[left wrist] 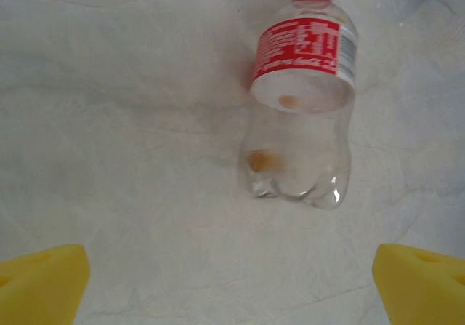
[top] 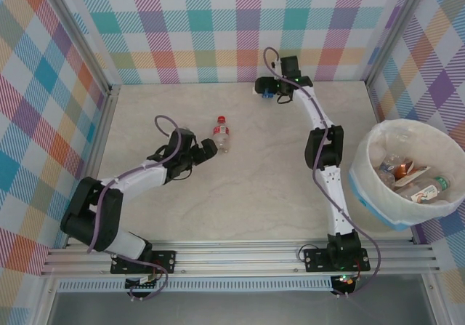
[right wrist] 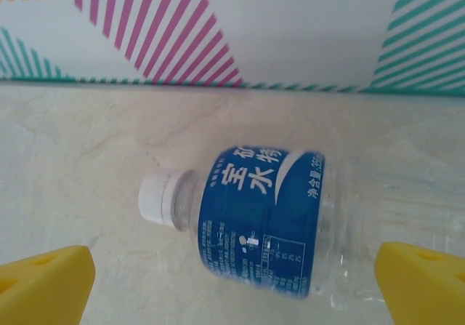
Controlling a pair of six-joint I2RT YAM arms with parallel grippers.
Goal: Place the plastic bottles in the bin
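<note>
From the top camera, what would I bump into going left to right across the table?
left gripper → red-label bottle → blue-label bottle → bin

This is a robot test cell of the lab or workshop sort, not a lived-in room. Two robot arms [top: 127, 182] are bolted side by side to aluminium rails [top: 240, 256] at the near edge of a pale, marble-patterned table [top: 254, 179]. Walls [top: 218, 27] of pastel checked cloth close the table in on three sides, held between bare metal posts [top: 74, 33], and purple cables [top: 166, 117] loop loose along the arms
</note>
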